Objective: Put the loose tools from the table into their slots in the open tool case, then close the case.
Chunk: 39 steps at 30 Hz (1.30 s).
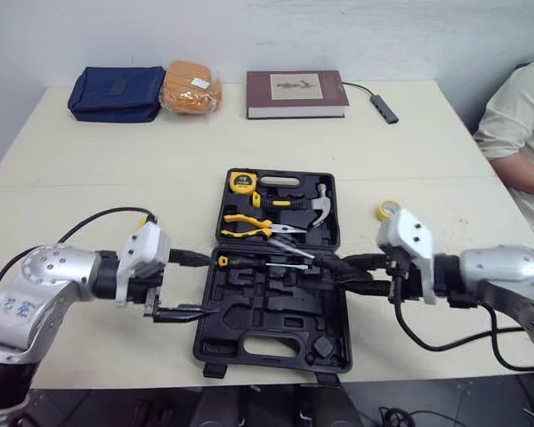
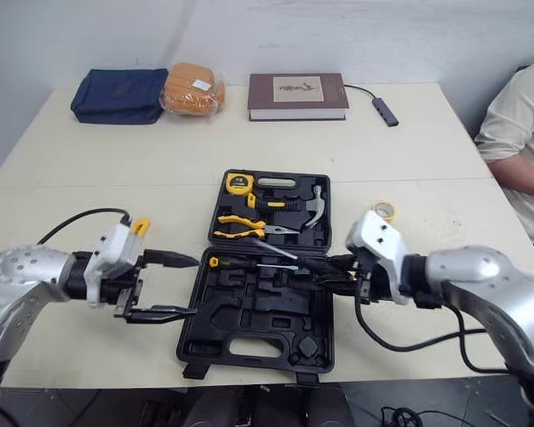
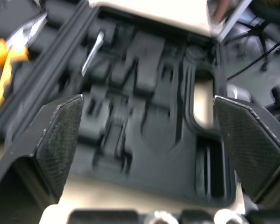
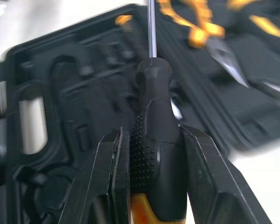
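Misalignment worries us: our right hand (image 4: pixel 153 136) pinches the screwdriver (image 4: pixel 151 88) by its black handle over the open case (image 1: pixel 276 349) on the desk (image 1: pixel 116 160), left hand (image 1: pixel 205 285) spread beside it, and a tilted shaft could miss its slot and block closing.

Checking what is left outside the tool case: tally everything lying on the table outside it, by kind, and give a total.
Blue pouch: 1
Orange wrapped packet: 1
Book: 1
Dark adapter on a cable: 1
Yellow tape roll: 1
Yellow tool: 1
Total: 6
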Tool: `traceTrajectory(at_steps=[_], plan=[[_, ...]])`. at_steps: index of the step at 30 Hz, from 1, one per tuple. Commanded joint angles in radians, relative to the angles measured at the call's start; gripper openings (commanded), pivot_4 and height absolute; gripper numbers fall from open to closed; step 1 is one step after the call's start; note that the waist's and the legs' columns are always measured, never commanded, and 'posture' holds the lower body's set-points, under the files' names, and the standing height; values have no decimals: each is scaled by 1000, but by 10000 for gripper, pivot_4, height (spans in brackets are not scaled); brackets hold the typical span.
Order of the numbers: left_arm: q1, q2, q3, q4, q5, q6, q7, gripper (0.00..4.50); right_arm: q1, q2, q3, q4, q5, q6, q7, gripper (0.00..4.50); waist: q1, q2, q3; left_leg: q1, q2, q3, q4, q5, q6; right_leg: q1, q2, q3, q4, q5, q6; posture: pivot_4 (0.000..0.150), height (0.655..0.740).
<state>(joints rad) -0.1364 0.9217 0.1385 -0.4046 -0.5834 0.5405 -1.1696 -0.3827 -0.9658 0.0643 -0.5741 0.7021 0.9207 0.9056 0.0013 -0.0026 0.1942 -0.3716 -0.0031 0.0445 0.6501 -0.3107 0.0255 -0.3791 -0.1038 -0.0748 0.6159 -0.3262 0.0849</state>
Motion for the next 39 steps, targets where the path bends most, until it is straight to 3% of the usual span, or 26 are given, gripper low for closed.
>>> traceTrajectory(at_steps=[1,10,32,34,35,39], plan=[[21,10,27,-59,25,-44,27,45000,-81,16,143,59,-100,-43,58,11341,-2,0,0,0,0,-1,0,0,0,0,0,0,0,0,0,1500,7400],[-19,-14,-52,-50,60,-58,59,45000,-210,71,307,166,-246,-72,115,11341,-5,0,0,-1,-2,-2,0,0,0,0,-2,-2,-1,0,0,1500,7400],[-85,-28,-103,-18,66,-71,51,45000,-234,142,356,187,-369,-104,163,11341,-5,0,0,-1,-2,-2,2,0,0,0,-1,-3,3,0,0,1500,7400],[-87,-31,-104,-18,65,-67,53,45000,-237,138,345,177,-358,-94,175,21448,-5,0,0,-1,-2,-2,2,0,0,0,-1,-3,3,0,0,1500,7400],[-89,-30,-105,-19,66,-64,55,45000,-240,127,334,163,-349,-95,189,22318,-5,0,0,-1,-2,-2,2,0,0,0,-1,-3,4,0,0,1500,7400],[-84,-33,-108,-31,61,-55,55,45000,-241,144,263,142,-303,-94,188,38792,-5,0,0,-1,-2,-2,2,0,-1,0,-1,-3,4,0,0,1500,7400]])
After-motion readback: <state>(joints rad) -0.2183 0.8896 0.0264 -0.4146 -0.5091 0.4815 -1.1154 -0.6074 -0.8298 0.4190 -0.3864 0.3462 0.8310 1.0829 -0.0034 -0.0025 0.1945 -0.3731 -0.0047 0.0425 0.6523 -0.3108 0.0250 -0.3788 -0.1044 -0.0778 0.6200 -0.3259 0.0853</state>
